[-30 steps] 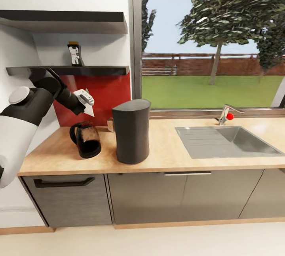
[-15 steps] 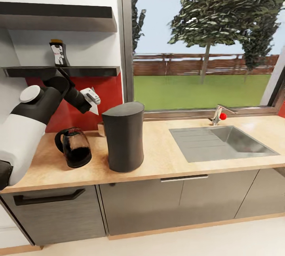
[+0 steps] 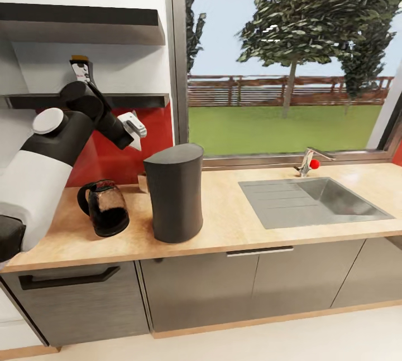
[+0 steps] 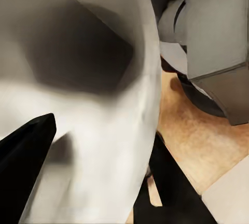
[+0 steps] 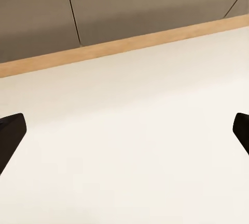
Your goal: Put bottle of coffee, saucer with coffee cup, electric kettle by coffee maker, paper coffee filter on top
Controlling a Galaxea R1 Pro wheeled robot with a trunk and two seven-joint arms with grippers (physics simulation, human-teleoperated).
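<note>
Filter (image 3: 135, 142) apparently in left tool (image 3: 133, 128)

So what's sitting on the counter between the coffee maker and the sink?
Nothing: in the head view, the stretch of wooden countertop between the dark coffee maker and the sink is bare.

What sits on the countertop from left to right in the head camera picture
Glass electric kettle → tall dark coffee maker → sink, with the faucet standing at the sink's back edge.
</note>
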